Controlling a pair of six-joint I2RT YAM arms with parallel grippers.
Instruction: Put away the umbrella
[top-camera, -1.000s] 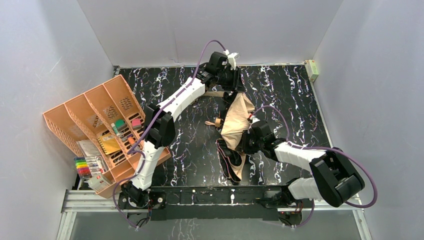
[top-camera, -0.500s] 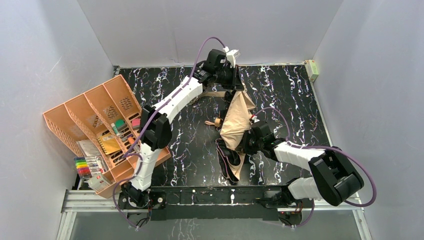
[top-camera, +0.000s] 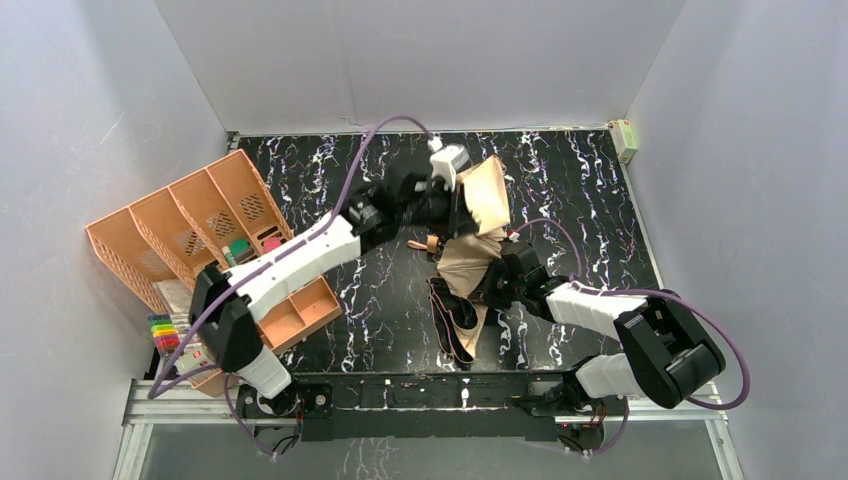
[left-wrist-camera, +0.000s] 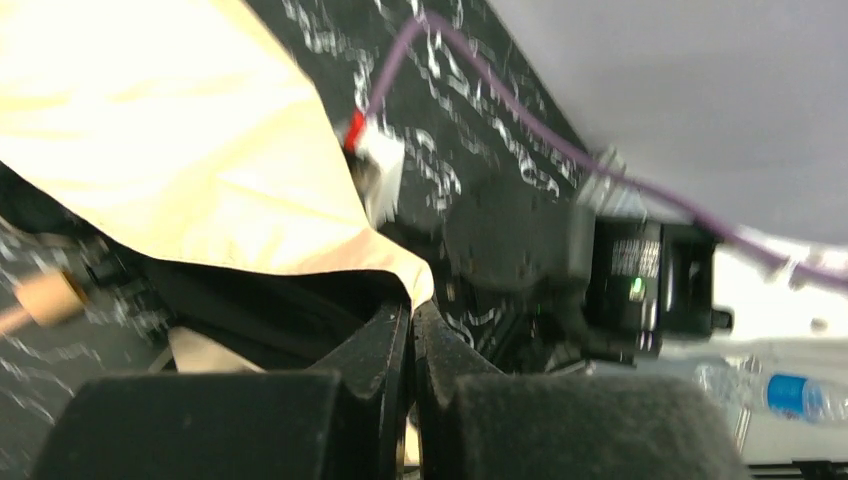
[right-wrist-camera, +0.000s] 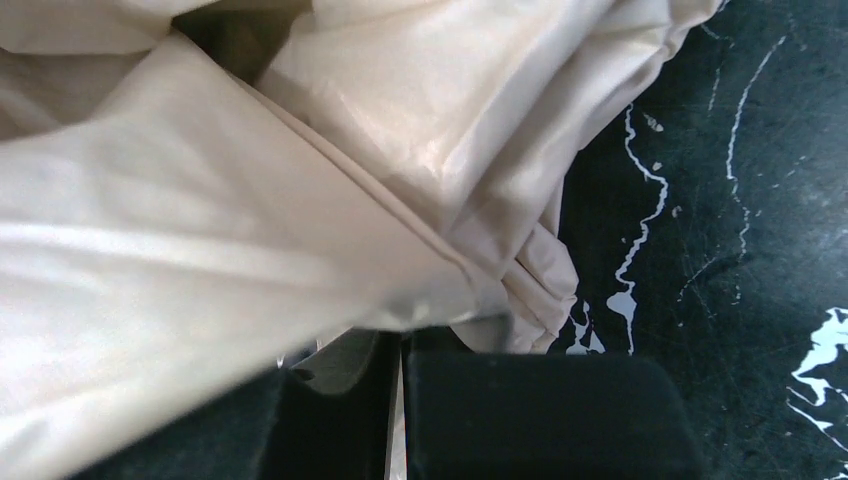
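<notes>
The umbrella (top-camera: 487, 192) lies half collapsed in the middle of the table, tan canopy outside, black lining and ribs (top-camera: 455, 318) spilling toward the near edge. Its small tan handle (top-camera: 433, 243) pokes out to the left. My left gripper (top-camera: 466, 212) is shut on a corner of the canopy (left-wrist-camera: 200, 150), the fabric edge pinched at the fingertips (left-wrist-camera: 412, 305) and held up off the table. My right gripper (top-camera: 488, 287) presses into the canopy's lower right side; in the right wrist view the jaws (right-wrist-camera: 397, 345) are nearly together with a sliver of tan fabric (right-wrist-camera: 300, 200) between them.
An orange desk organizer (top-camera: 150, 232) with stationery stands at the left, coloured markers (top-camera: 172, 335) at its near end. A small green-and-white box (top-camera: 626, 138) sits in the far right corner. Grey walls enclose the black marbled table (top-camera: 590, 200).
My left gripper closed on the canopy's far corner and pulled it up and back toward the near left, folding the cloth over. The right gripper's jaws have narrowed on the fabric, staying in place.
</notes>
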